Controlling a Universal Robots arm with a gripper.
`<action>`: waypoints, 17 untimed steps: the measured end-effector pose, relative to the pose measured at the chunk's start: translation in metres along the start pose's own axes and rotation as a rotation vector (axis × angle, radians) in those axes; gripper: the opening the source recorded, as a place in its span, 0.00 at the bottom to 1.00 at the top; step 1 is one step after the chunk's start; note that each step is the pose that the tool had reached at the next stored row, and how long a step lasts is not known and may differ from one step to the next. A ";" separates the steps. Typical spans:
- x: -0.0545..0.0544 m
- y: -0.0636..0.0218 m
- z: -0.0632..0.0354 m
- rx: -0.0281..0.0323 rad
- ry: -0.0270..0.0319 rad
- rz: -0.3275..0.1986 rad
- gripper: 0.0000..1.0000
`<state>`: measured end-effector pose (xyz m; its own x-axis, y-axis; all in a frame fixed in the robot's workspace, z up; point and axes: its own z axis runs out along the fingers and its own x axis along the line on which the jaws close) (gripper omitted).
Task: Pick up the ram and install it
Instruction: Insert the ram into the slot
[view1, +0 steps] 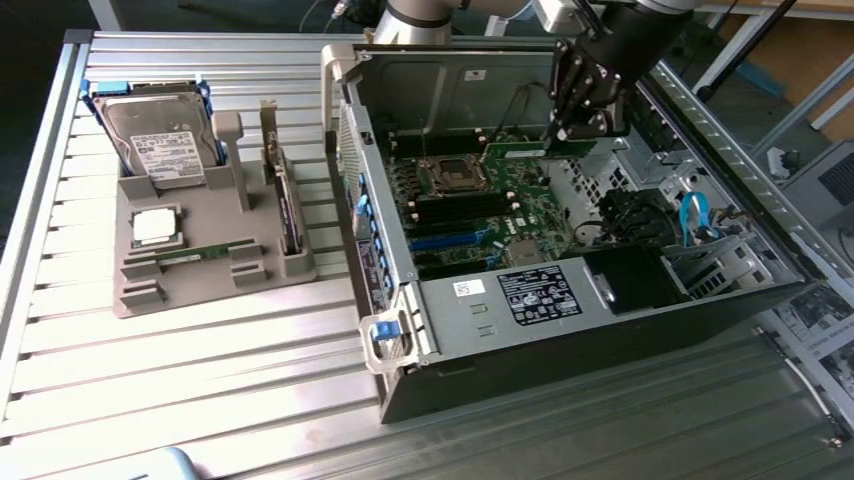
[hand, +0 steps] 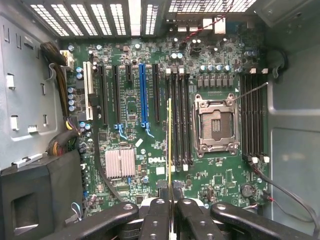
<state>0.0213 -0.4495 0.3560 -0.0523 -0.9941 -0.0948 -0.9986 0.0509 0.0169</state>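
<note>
End effector (hand: 170, 202) clenched on the ram (hand: 169, 140). The stick is pinched by one long edge and seen edge-on from the wrist, hanging straight below the fingers. It is held thin side down, presumably so the contact edge meets a slot squarely. The ram is aligned parallel to the black memory slots (hand: 181, 120) on the motherboard (hand: 225, 177), directly beneath the end effector and beside the empty CPU socket (hand: 214, 125). No slot is touched. The computer case (view1: 441, 85) is laid open on the counter (view1: 200, 390), giving access from above.
</note>
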 end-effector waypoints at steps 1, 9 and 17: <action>0.000 0.0000 0.0006 0.0000 0.0000 0.000 0.12; 0.000 -0.0001 0.0038 0.0000 0.0000 0.000 0.12; 0.001 -0.0001 0.0073 -0.0001 0.0000 0.000 0.12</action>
<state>0.0213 -0.4495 0.3486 -0.0522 -0.9941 -0.0948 -0.9986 0.0508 0.0169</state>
